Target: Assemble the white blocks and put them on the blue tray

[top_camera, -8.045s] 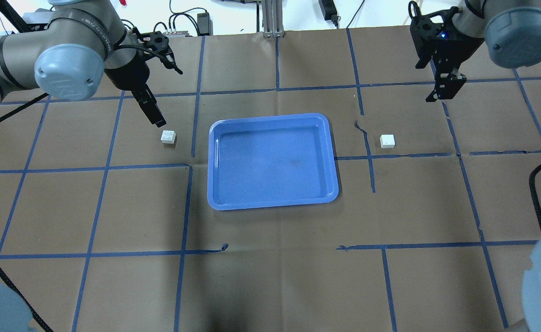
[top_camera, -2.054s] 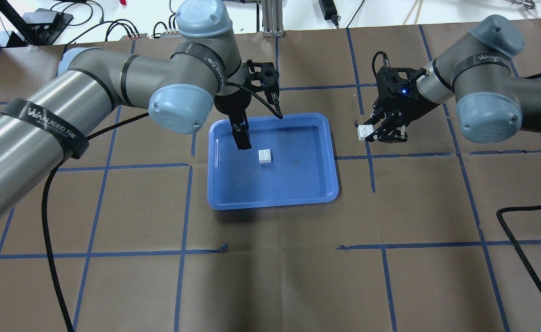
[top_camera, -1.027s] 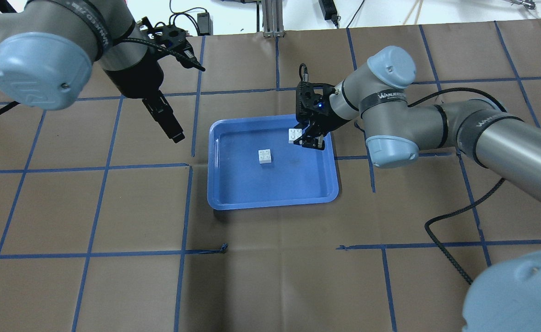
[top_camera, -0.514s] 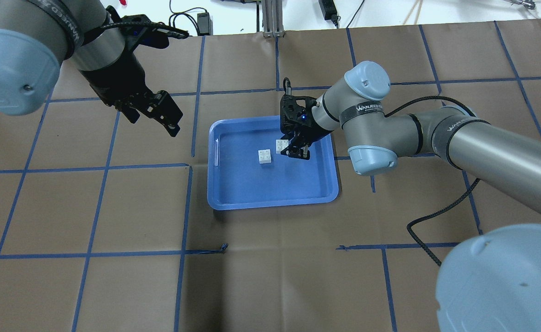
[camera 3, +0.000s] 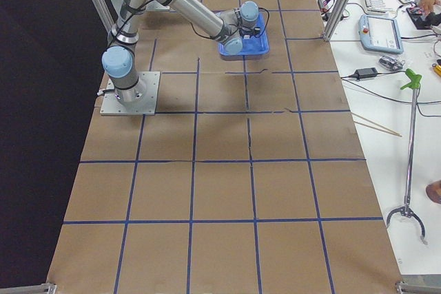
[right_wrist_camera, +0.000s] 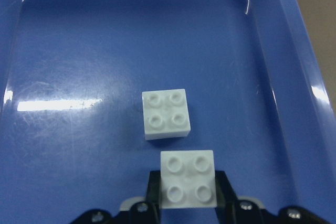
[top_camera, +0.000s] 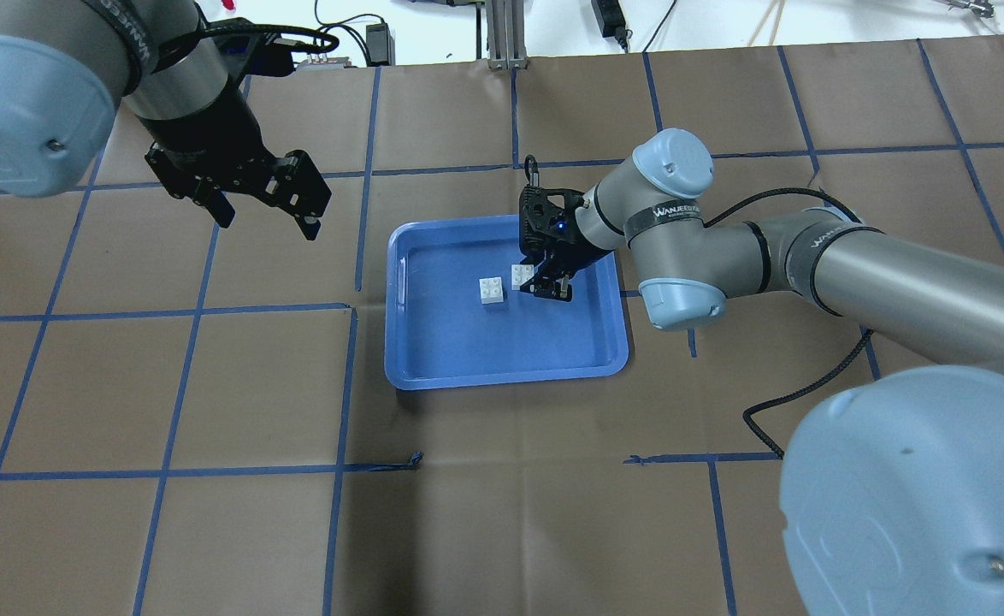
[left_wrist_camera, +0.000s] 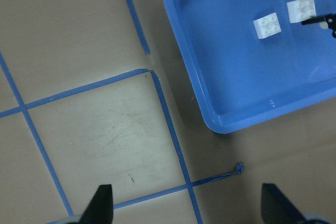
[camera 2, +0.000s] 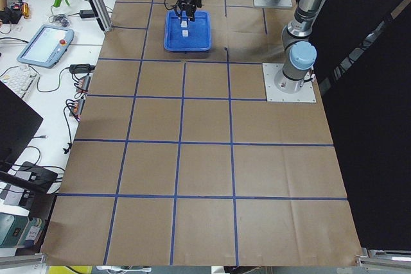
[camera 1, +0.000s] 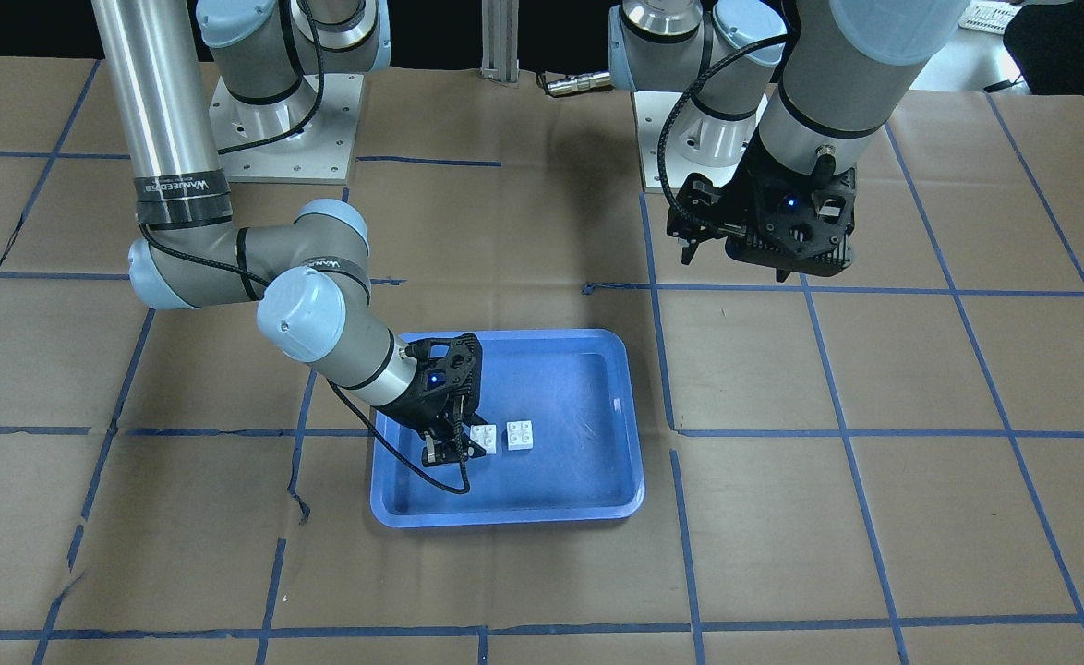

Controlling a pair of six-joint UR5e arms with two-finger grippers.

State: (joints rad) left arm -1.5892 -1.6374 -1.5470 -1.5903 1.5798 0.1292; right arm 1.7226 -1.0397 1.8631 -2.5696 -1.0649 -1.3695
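The blue tray (top_camera: 510, 351) lies mid-table. One white block (top_camera: 492, 291) rests studs-up on its floor. My right gripper (top_camera: 545, 282) is shut on the second white block (top_camera: 522, 275) and holds it studs-up just beside the resting one, a small gap between them. In the right wrist view the held block (right_wrist_camera: 188, 178) sits between the fingers (right_wrist_camera: 224, 187), in front of the resting block (right_wrist_camera: 166, 114). My left gripper (top_camera: 264, 218) is open and empty over bare table, left of the tray. In the left wrist view both blocks (left_wrist_camera: 266, 26) (left_wrist_camera: 300, 10) show in the tray (left_wrist_camera: 236, 77).
Brown paper with blue tape lines (top_camera: 344, 393) covers the table. A black cable (top_camera: 810, 385) trails from the right arm, right of the tray. The right arm's wrist (top_camera: 677, 299) hangs over the tray's right rim.
My left gripper put its block in the tray, pulled back left and turned. My right gripper picked up the other block and carried it over the tray, edging closer to the resting block.
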